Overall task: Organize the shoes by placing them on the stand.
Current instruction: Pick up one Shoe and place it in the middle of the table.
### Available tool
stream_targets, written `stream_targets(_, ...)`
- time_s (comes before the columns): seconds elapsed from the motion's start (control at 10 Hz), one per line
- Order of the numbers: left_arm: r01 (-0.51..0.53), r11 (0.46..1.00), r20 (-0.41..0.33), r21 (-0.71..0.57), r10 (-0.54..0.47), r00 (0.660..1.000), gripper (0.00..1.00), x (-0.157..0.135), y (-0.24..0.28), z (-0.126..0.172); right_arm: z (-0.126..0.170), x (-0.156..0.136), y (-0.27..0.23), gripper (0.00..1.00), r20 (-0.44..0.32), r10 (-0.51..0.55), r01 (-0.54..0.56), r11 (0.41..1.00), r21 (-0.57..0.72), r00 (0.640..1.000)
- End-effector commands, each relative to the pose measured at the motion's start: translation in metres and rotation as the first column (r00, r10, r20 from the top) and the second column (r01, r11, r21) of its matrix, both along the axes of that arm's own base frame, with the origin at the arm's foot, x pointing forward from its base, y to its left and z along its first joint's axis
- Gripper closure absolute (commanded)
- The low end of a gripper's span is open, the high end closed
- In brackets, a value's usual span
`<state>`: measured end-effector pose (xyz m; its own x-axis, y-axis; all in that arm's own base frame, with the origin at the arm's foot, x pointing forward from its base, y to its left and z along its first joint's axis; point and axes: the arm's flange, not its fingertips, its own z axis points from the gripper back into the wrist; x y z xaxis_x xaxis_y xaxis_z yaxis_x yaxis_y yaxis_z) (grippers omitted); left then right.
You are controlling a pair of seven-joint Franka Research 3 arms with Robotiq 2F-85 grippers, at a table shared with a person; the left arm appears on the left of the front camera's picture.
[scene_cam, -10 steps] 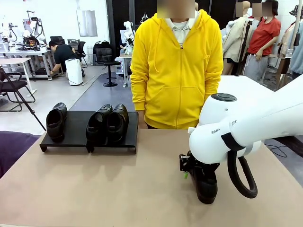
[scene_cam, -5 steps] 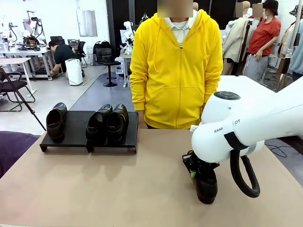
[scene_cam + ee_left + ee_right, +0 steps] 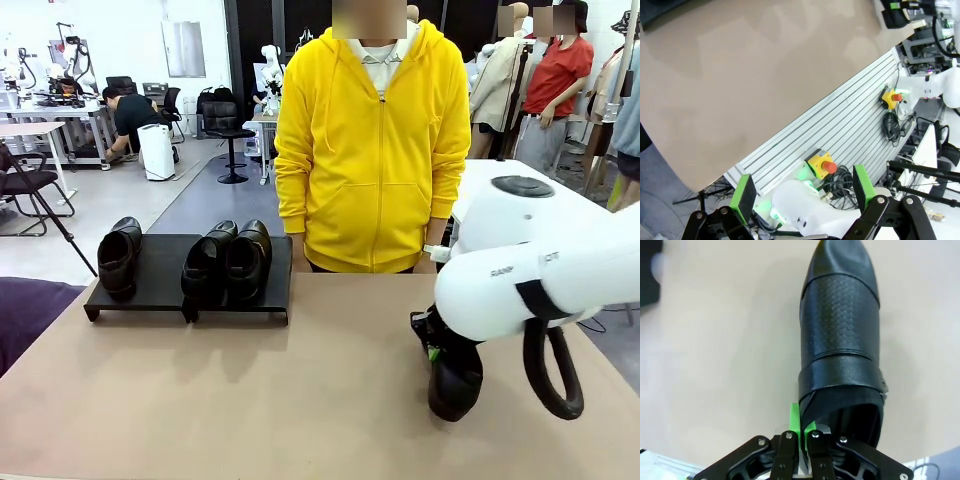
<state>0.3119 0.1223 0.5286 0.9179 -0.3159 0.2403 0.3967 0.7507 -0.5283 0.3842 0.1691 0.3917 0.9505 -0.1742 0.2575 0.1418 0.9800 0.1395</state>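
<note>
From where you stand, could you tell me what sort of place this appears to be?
Probably a robotics lab or workshop set up for clothing and shoe handling. Loafers sit on a low black stand on the beige table, the right gripper pinches another loafer, and an emergency-stop button sits on the aluminium frame.

I get bright, even indoor light across the front view — shadows under the stand [image 3: 187,300] and beside the right arm's shoe [image 3: 455,385] are soft and faint on the beige tabletop [image 3: 250,400]. The three shoes on the stand [image 3: 205,262] carry small glossy highlights. My right wrist view is sharp on the held shoe's textured leather, though a dark shape at its top left corner [image 3: 649,272] is blurred. The left wrist view bends straight lines near its edges — typical wide-angle distortion.
</note>
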Motion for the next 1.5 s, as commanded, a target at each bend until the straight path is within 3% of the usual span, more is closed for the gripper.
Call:
stream_targets(0.0, -0.006, 1.000, -0.012, 0.007, 0.006, 1.000, 0.00, -0.001, 0.001, 0.003, 0.044, -0.050, -0.025, 1.00, 0.041, 0.027, -0.030, 0.996, 0.079, 0.999)
stream_targets(0.1, -0.006, 1.000, -0.012, 0.007, 0.006, 1.000, 0.00, -0.001, 0.001, 0.003, 0.062, -0.080, -0.034, 1.00, 0.028, 0.074, -0.078, 0.986, 0.145, 0.997)
stream_targets(0.3, -0.006, 1.000, -0.012, 0.007, 0.006, 1.000, 0.00, -0.001, 0.001, 0.003, 0.068, -0.135, -0.034, 1.00, 0.036, 0.198, -0.201, 0.954, 0.223, 0.980)
stream_targets(0.5, -0.006, 1.000, -0.012, 0.007, 0.006, 1.000, 0.00, -0.001, 0.001, 0.003, 0.053, -0.147, -0.028, 1.00, -0.048, 0.185, -0.175, 0.970, 0.168, 0.981)
stream_targets(0.6, -0.006, 1.000, -0.012, 0.007, 0.006, 1.000, 0.00, -0.001, 0.001, 0.003, 0.049, -0.138, -0.029, 1.00, -0.082, 0.126, -0.117, 0.987, 0.110, 0.989)
stream_targets(0.7, -0.006, 1.000, -0.012, 0.007, 0.006, 1.000, 0.00, -0.001, 0.001, 0.003, 0.121, -0.098, 0.001, 1.00, -0.021, 0.199, -0.192, 0.966, 0.173, 0.980)
stream_targets(0.9, -0.006, 1.000, -0.012, 0.007, 0.006, 1.000, 0.00, -0.001, 0.001, 0.003, 0.121, -0.098, 0.001, 1.00, -0.021, 0.199, -0.192, 0.966, 0.173, 0.980)
stream_targets(1.0, -0.006, 1.000, -0.012, 0.007, 0.006, 1.000, 0.00, -0.001, 0.001, 0.003, 0.113, -0.101, -0.001, 1.00, -0.065, 0.183, -0.172, 0.974, 0.145, 0.981)
stream_targets(1.2, -0.006, 1.000, -0.012, 0.007, 0.006, 1.000, 0.00, -0.001, 0.001, 0.003, 0.097, -0.081, 0.081, 1.00, -0.015, 0.269, -0.268, 0.962, 0.054, 0.963)
stream_targets(1.4, -0.006, 1.000, -0.012, 0.007, 0.006, 1.000, 0.00, -0.001, 0.001, 0.003, 0.070, -0.059, 0.135, 1.00, -0.001, 0.254, -0.254, 0.966, 0.044, 0.967)
